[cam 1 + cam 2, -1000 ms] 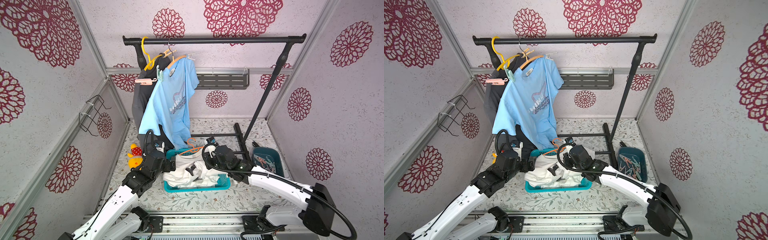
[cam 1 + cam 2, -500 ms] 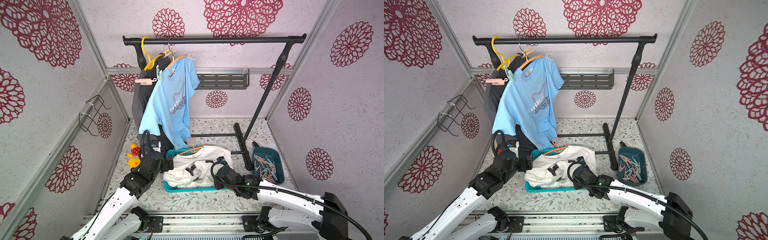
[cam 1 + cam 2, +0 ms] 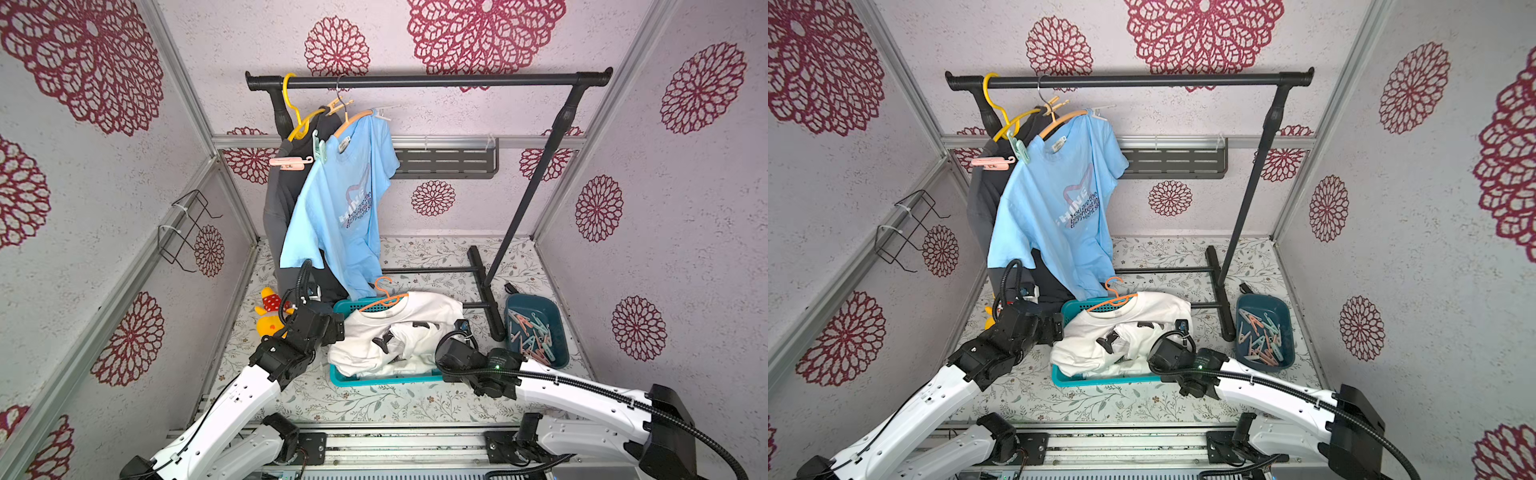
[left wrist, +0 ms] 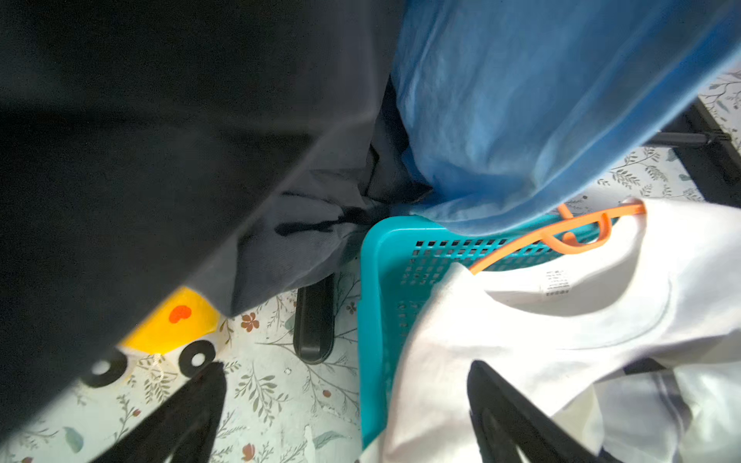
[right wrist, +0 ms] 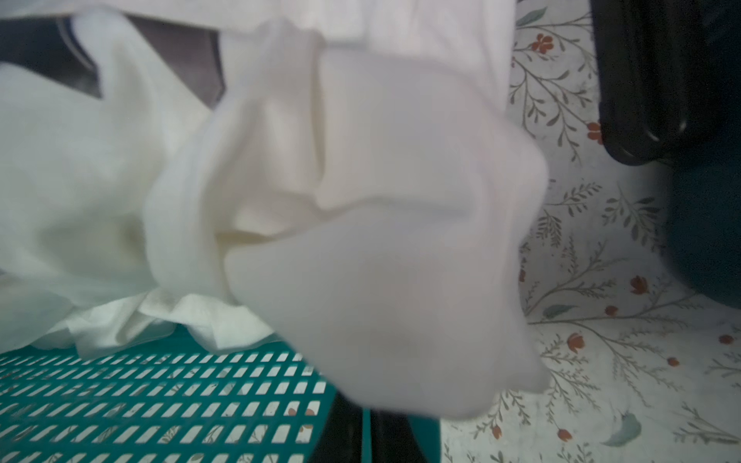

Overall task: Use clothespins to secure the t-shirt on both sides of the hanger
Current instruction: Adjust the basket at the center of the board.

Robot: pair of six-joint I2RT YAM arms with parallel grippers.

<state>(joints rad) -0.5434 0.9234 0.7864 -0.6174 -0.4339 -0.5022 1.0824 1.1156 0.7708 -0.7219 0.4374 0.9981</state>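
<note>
- We see a black rack [image 3: 428, 80] holding a blue t-shirt [image 3: 345, 208].
- A white t-shirt [image 3: 407, 328] on an orange hanger [image 3: 384, 299] fills the teal basket [image 3: 386, 379].
- Clothespins [image 3: 532, 336] lie in the dark bin [image 3: 536, 306] beside it.
- Left gripper [image 3: 336, 328] spread wide; right gripper [image 5: 361, 435] closed.

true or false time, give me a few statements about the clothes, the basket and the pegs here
1. The light blue t-shirt hangs from the black metal rail. True.
2. The white t-shirt on the orange plastic hanger lies in the teal perforated plastic basket. True.
3. The dark blue plastic tub is empty. False: it holds many pastel clothespins.
4. The left claw is shut. False: its jaws stand wide open.
</note>
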